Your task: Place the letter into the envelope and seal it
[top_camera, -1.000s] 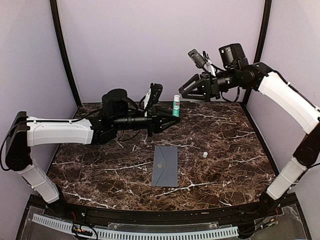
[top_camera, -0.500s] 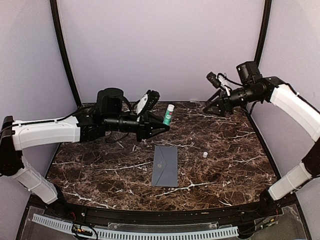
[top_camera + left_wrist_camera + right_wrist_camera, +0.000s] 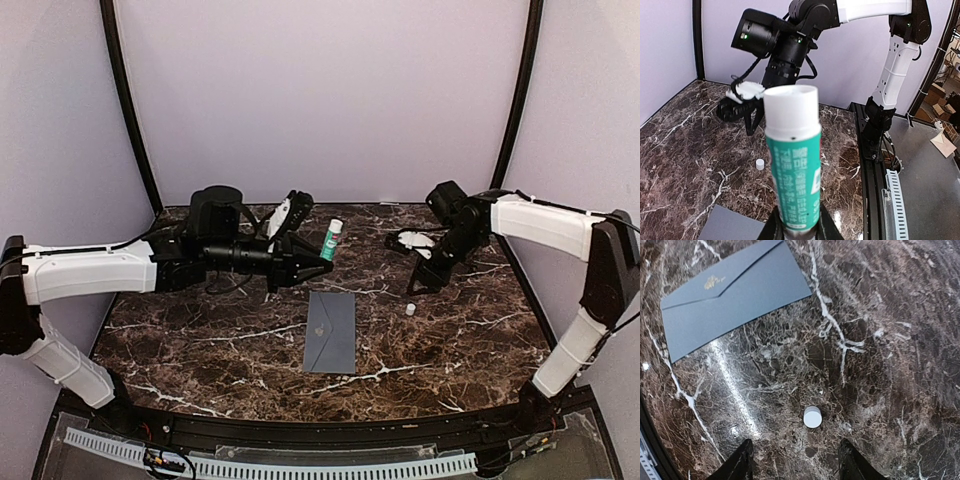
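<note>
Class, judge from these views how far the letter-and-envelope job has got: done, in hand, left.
Done, apparently: no loose letter shows, and the envelope lies flat, flap down. In hand: the left gripper holds an uncapped glue stick; the open right gripper hovers above its cap. Left: probably recapping; whether the flap is glued cannot be seen.

**Soft light, one glare streak**

Even light falls from above; shadows are faint. In the right wrist view a white glare streak crosses the marble tabletop (image 3: 880, 340) beside the envelope (image 3: 735, 295). Print on the near glue stick (image 3: 792, 165) looks slightly blurred.
</note>
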Robot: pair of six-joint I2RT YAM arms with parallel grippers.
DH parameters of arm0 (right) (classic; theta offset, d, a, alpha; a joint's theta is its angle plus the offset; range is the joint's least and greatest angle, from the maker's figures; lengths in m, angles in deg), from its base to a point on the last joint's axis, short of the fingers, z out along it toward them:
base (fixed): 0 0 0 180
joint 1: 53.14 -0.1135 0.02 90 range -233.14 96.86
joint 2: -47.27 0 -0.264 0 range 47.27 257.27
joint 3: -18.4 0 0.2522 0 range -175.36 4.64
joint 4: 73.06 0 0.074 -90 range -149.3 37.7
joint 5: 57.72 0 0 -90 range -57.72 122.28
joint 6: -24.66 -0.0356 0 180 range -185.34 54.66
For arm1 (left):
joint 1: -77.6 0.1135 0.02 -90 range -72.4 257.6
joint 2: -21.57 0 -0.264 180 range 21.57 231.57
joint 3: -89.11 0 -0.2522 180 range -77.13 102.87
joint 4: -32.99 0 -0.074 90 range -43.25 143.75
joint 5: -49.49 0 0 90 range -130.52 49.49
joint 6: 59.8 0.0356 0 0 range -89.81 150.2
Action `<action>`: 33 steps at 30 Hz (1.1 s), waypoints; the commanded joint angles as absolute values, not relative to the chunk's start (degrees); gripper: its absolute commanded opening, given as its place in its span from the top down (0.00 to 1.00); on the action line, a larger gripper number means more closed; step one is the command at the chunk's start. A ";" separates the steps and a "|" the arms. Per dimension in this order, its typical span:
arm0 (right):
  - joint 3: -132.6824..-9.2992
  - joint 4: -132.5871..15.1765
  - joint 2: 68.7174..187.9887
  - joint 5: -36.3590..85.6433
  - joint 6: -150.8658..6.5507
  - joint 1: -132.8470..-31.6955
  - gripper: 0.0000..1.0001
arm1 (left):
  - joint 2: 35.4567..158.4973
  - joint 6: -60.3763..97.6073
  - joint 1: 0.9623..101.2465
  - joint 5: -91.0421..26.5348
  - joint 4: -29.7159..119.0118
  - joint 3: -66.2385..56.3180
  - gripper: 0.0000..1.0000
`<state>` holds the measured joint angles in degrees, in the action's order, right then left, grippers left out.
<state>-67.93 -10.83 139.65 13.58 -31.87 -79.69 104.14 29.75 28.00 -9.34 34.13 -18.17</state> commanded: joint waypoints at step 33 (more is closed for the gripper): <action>-71.03 -11.67 156.35 24.07 -33.29 -83.29 0.58 | 102.18 29.22 28.58 -8.31 32.75 -18.68 0.87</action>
